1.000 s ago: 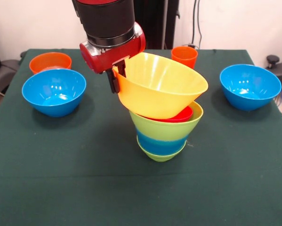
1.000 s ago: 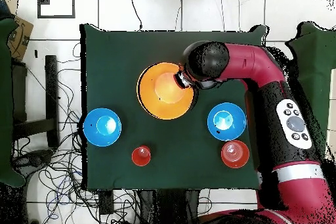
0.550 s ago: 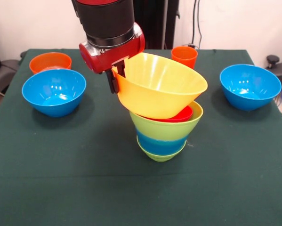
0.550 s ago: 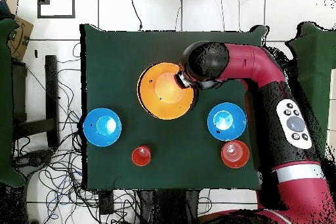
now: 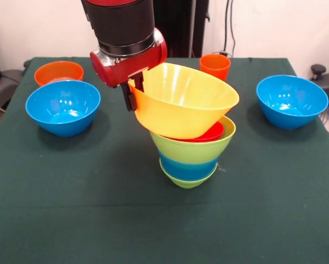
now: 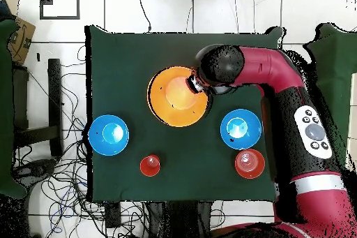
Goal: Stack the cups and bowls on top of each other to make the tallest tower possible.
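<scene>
1. The pincer (image 5: 134, 91) is clamped on the rim of the large yellow bowl (image 5: 183, 107), which hangs tilted, its lower side just over the tower (image 5: 190, 151) near the middle of the bench (image 5: 98, 181).
2. The tower shows a lime bowl over blue and green bands, with a red bowl (image 5: 211, 133) inside the lime one.
3. One blue bowl (image 5: 62, 107) sits by one side edge of the bench and the other blue bowl (image 5: 291, 101) by the opposite edge.
4. An orange bowl (image 5: 58, 72) and an orange cup (image 5: 215, 66) stand along the edge nearest the robot.
</scene>
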You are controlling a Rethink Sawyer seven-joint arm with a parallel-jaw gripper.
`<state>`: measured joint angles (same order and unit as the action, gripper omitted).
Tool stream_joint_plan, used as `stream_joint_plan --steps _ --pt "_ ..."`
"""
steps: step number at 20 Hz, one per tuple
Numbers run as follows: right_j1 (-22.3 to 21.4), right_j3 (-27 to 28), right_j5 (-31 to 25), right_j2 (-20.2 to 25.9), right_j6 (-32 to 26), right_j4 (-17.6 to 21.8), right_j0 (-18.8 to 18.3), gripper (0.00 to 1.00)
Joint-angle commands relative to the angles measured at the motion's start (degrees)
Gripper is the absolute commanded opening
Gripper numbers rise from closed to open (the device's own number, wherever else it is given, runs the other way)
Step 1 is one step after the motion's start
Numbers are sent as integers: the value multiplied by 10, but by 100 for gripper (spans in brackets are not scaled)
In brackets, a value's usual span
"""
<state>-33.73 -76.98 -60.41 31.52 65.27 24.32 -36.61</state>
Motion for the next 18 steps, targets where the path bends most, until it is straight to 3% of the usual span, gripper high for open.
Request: stream_joint_plan --steps 1,10,18 --pt "39 -20 44 -11 -16 36 0 0" --pt "15 -31 28 -24 47 17 24 0" --pt "5 -32 19 -25 68 4 41 0"
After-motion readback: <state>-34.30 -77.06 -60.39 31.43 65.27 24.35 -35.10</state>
